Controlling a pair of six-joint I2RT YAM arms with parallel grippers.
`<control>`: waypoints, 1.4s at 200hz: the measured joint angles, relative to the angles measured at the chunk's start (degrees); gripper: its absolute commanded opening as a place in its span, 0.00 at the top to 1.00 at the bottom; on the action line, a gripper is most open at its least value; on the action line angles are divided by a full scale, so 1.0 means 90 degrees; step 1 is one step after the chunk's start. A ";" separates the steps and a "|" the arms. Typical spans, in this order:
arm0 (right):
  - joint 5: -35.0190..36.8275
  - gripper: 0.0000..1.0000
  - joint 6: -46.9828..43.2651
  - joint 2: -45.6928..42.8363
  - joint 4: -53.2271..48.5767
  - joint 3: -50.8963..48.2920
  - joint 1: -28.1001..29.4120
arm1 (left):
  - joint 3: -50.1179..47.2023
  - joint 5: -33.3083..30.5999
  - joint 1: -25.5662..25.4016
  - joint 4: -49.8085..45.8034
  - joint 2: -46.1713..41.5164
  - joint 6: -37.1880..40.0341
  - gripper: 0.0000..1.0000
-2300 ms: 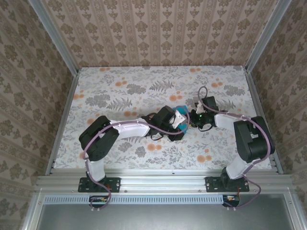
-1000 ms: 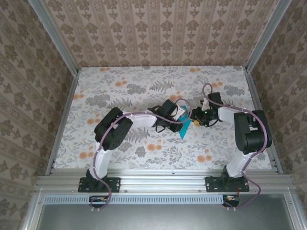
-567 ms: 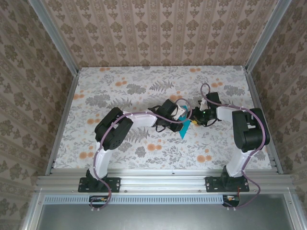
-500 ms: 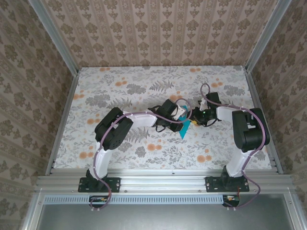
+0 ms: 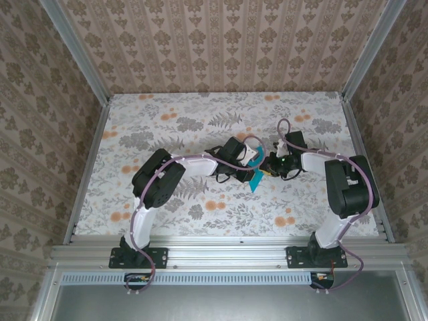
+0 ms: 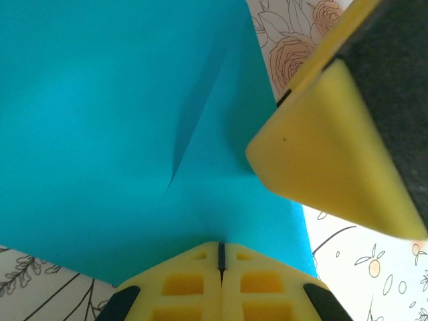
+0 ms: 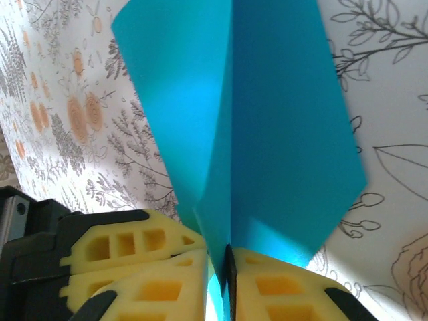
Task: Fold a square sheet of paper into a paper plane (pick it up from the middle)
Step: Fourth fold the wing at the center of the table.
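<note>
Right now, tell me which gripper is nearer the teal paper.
Neither left nor right: both touch it. The left gripper is shut on the teal paper at one edge; the right gripper is closing on a crease in it.

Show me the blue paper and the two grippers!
paper [image 6: 100, 120], left wrist view, on its flat face left of the crease.
left gripper [image 6: 221, 257], left wrist view, where its yellow pads meet.
right gripper [image 7: 228, 261], right wrist view, between its yellow pads at the paper's edge.

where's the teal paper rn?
Top view: the teal paper is just right of table centre, between the two arms, with the left tool pinching it and the right tool closing on it.
</note>
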 measured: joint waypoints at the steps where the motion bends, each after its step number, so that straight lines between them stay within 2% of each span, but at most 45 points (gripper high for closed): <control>1: 0.0000 0.85 -0.0002 -0.0007 0.0000 0.0000 0.0002 | 0.0000 0.0000 0.0000 0.0002 0.0000 0.0000 0.95; 62: 0.0352 0.96 -0.0087 -0.0053 -0.0129 -0.0002 0.0100 | 0.0000 0.0124 0.0002 0.0049 0.0005 -0.0119 0.90; 120: 0.0614 0.99 -0.0233 -0.0053 -0.0338 -0.0002 0.0107 | 0.0000 0.0255 0.0078 0.0036 -0.0027 -0.0240 0.91; 176: 0.0753 1.00 -0.0308 -0.0053 -0.0486 0.0000 0.0131 | 0.0000 0.0177 0.0138 -0.0253 -0.0347 -0.0238 0.93; 280: 0.0814 1.00 -0.0391 -0.0053 -0.0532 0.0000 0.0134 | 0.0036 -0.0022 0.0117 -0.0653 -0.0350 -0.0216 0.96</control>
